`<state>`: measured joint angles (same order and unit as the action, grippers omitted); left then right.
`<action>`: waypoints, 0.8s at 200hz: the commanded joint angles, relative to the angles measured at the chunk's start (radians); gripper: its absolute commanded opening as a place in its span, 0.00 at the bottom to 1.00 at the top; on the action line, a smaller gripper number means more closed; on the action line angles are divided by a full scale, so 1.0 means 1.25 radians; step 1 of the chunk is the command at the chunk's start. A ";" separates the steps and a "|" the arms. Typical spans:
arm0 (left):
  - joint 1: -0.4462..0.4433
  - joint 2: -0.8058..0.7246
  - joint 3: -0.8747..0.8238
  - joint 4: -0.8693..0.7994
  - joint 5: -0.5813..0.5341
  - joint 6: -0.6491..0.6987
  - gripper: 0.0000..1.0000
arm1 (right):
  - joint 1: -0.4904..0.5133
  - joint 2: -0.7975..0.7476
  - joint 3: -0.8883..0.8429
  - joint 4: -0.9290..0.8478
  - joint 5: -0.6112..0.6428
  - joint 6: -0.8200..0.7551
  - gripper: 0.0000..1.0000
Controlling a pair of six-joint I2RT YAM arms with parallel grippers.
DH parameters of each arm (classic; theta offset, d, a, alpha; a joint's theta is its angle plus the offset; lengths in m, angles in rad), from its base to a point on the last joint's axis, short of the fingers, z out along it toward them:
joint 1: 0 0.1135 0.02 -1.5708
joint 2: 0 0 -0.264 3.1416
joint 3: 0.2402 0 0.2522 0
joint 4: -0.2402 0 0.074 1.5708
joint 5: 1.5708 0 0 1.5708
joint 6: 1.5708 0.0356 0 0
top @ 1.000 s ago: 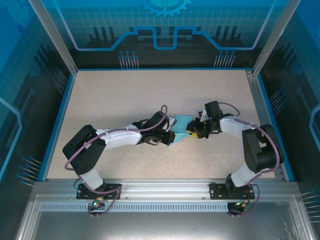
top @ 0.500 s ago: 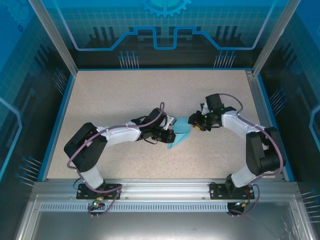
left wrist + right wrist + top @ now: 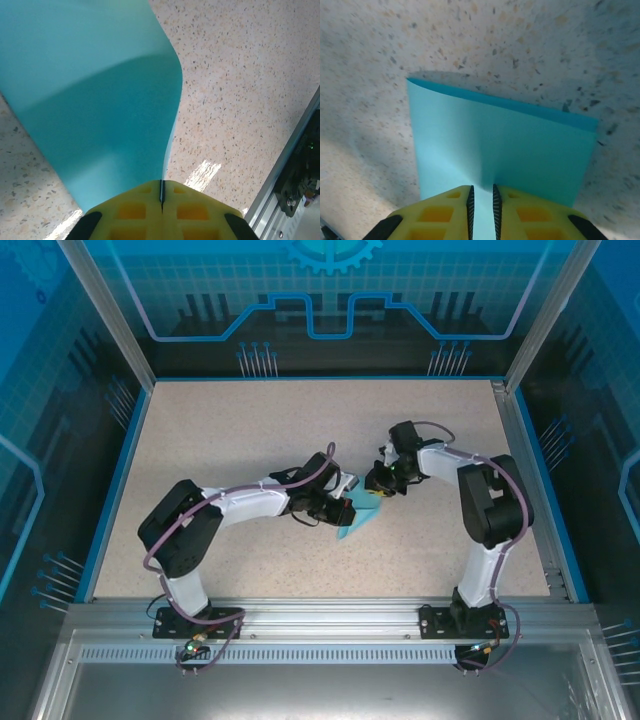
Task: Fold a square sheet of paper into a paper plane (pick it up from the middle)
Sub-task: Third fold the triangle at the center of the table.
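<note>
Top external view: square sheet of paper mid-table, curled between grippers. Left gripper jaws clamped on one edge. Right gripper jaws narrow, over the paper's face, grip unclear. Step: likely first fold. Next: align edges, press crease.

Brightly, evenly lit from above. Soft shadows on the counter; small glare patches in left wrist view; fingers slightly blurred.

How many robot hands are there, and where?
2. The left hand is shut on the blue paper, left side; the right hand, fingers slightly apart, is over its surface.
</note>
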<state>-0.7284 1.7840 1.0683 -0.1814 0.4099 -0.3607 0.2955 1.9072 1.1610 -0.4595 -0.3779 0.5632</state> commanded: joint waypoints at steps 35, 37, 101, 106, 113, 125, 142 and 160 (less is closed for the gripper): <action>0.000 0.032 0.036 -0.040 0.045 -0.004 0.05 | 0.039 0.078 0.073 -0.062 -0.042 -0.125 0.21; 0.000 0.033 0.036 -0.041 0.045 -0.005 0.05 | 0.040 0.080 0.074 -0.062 -0.043 -0.128 0.21; 0.001 0.042 0.054 -0.059 0.048 -0.007 0.08 | 0.068 0.150 0.157 -0.118 -0.100 -0.239 0.22; 0.001 0.042 0.055 -0.059 0.044 -0.008 0.08 | 0.069 0.154 0.163 -0.123 -0.102 -0.245 0.22; 0.003 0.042 0.056 -0.062 0.033 -0.011 0.08 | 0.071 0.158 0.170 -0.130 -0.096 -0.249 0.22; 0.008 0.046 0.055 -0.067 0.014 -0.019 0.08 | 0.072 0.164 0.175 -0.134 -0.080 -0.247 0.22; 0.020 0.050 0.045 -0.061 0.008 -0.032 0.08 | 0.072 0.167 0.177 -0.136 -0.070 -0.245 0.22; 0.031 0.056 0.035 -0.058 -0.003 -0.044 0.07 | 0.072 0.165 0.174 -0.131 -0.072 -0.238 0.23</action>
<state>-0.7158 1.8301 1.1118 -0.2329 0.4335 -0.3786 0.3714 2.0811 1.3701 -0.5812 -0.4793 0.2848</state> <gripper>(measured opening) 0.074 0.226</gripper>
